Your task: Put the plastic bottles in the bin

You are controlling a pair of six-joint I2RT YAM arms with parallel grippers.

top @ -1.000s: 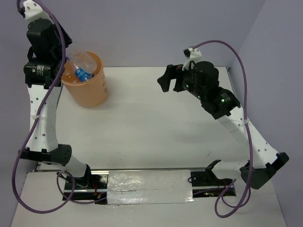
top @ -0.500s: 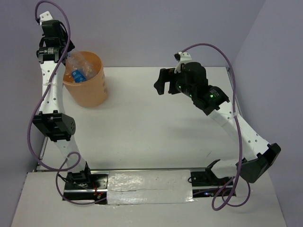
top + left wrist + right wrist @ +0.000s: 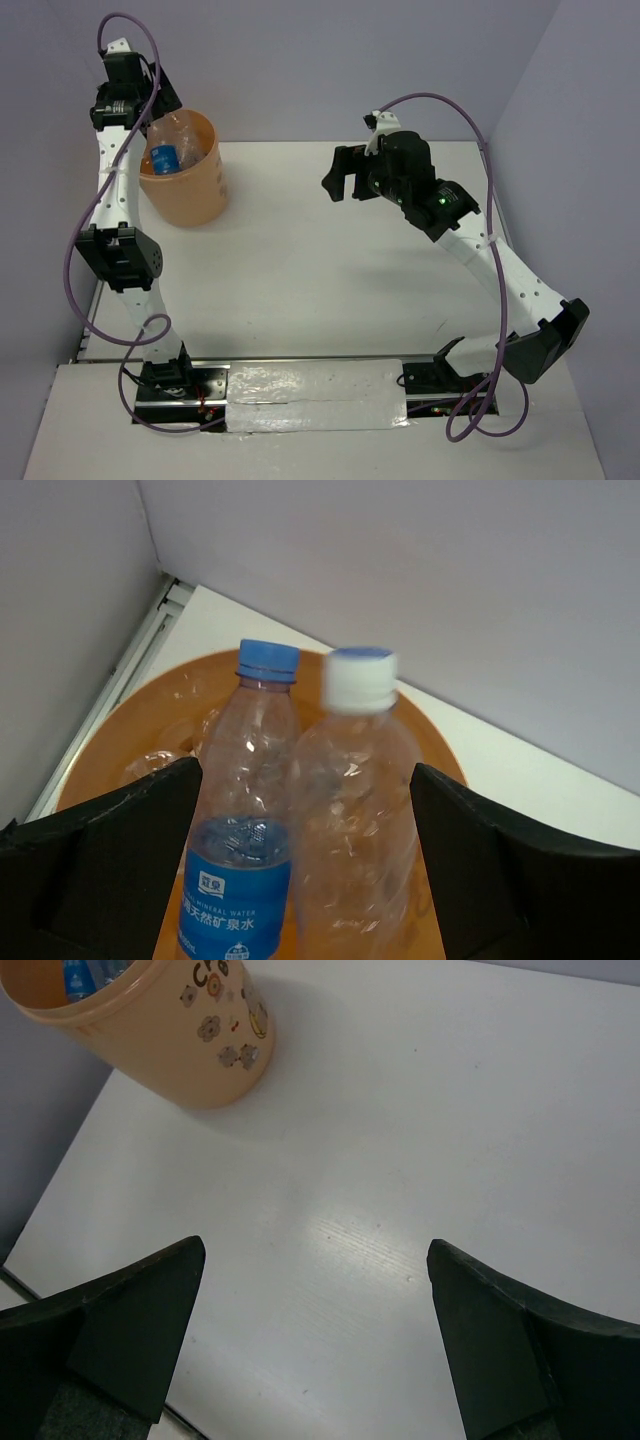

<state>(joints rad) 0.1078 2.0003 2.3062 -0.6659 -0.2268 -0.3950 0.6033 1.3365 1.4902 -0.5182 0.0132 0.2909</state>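
The orange bin (image 3: 195,195) stands at the table's back left; its rim (image 3: 440,755) fills the left wrist view. Two plastic bottles stand inside it: one with a blue cap and blue label (image 3: 240,870), and a clear, crinkled one with a pale cap (image 3: 355,810), slightly blurred. Other clear plastic lies at the bottom. My left gripper (image 3: 305,770) hangs over the bin (image 3: 155,115), open, both bottles showing between its wide fingers. My right gripper (image 3: 335,175) hovers open over the bare table, to the right of the bin (image 3: 170,1030), with nothing between its fingers (image 3: 315,1250).
The bin sits close to the lavender back wall and the left wall (image 3: 60,630). A metal rail (image 3: 150,630) runs along the table's left edge. White tabletop (image 3: 320,270) spreads between the arms. A taped strip (image 3: 315,400) lies by the arm bases.
My left arm has straightened and drawn back above the bin, and its jaws have gone from partly open to fully open, letting go of the clear bottle. My right gripper shifted slightly left.
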